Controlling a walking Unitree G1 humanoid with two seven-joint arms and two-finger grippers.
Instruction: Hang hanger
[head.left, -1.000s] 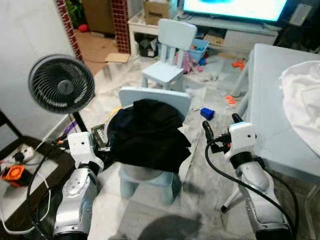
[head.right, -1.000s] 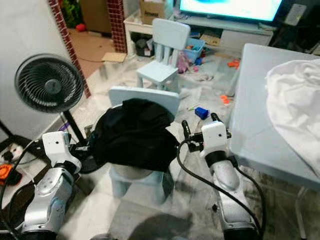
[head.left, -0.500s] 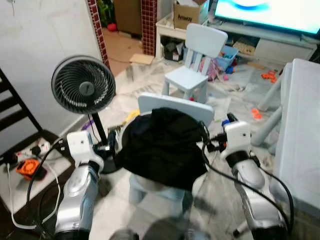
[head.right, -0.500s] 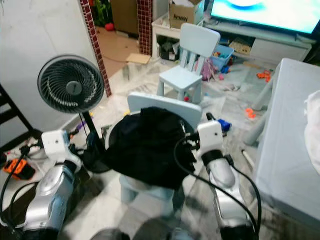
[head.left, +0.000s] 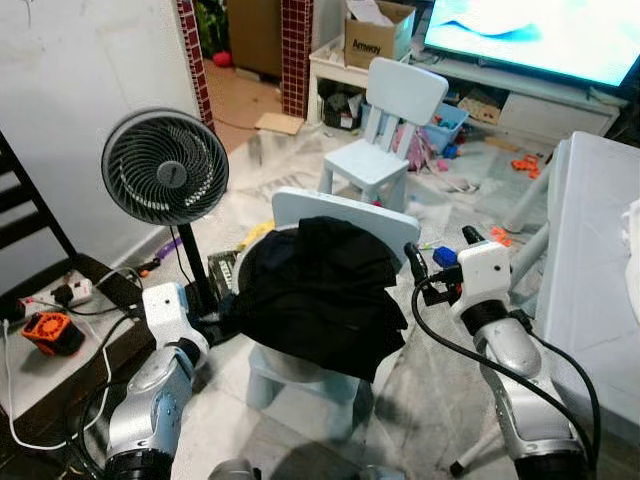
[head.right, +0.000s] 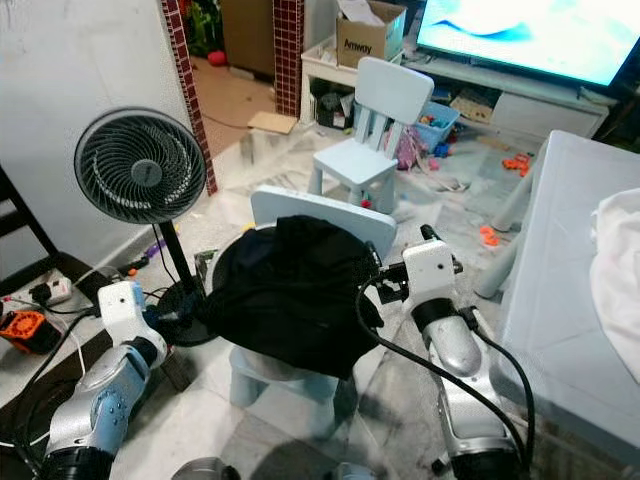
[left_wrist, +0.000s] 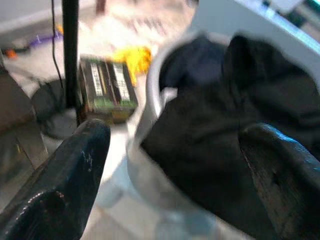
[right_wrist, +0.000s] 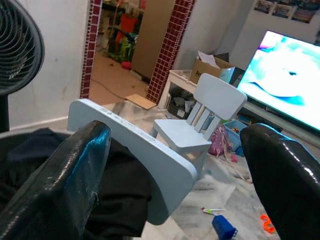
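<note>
A black garment (head.left: 315, 290) lies heaped over a small light-blue chair (head.left: 345, 205) in front of me. No hanger can be made out. My left gripper (left_wrist: 175, 175) is open at the chair's left side, with the garment and the rim of a grey tub on the chair between its spread fingers in the left wrist view. My right gripper (head.left: 440, 248) is open at the chair's right side, level with the chair back and apart from the cloth. Nothing is held in either.
A black standing fan (head.left: 165, 165) is close on the left, with cables and a power strip (head.left: 60, 295) on the seat of a dark chair. A second small chair (head.left: 390, 120) stands beyond. A pale table (head.left: 590, 260) with a white cloth (head.right: 615, 250) is on the right. Toys litter the floor.
The whole view has swung, so the camera moved. Both grippers stay open on either side of the garment; the left arm sits a little lower.
</note>
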